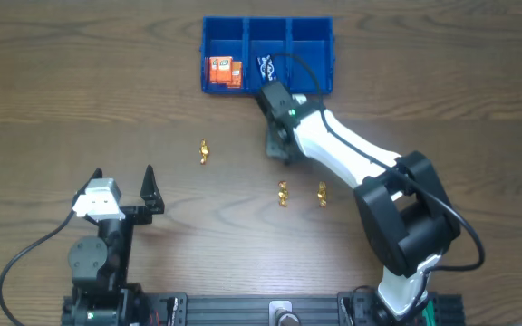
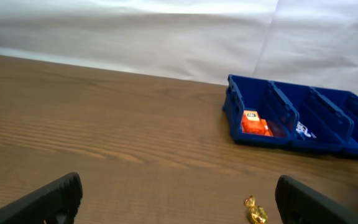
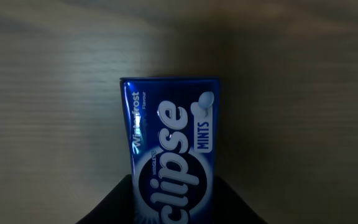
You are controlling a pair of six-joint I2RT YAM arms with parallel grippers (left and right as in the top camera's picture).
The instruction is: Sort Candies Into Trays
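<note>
Squarely mid-table, pinches a glossy rectangular blue mint box [image 3: 169, 155] in the right gripper [image 1: 279, 149]; at nine o'clock, spreads the left gripper [image 1: 123, 174] wide above grained wooden table [image 1: 62, 91].

Brown wood-grain desk [image 1: 80, 81]: a blue plastic three-compartment tray [image 1: 247, 22] sits just beyond the right tool [image 1: 279, 152]. One gold-wrapped candy [image 1: 283, 193] and another [image 1: 322, 192] lie just short of it. A third gold-wrapped candy [image 1: 205, 152] lies between it and the left tool [image 1: 123, 174].
</note>
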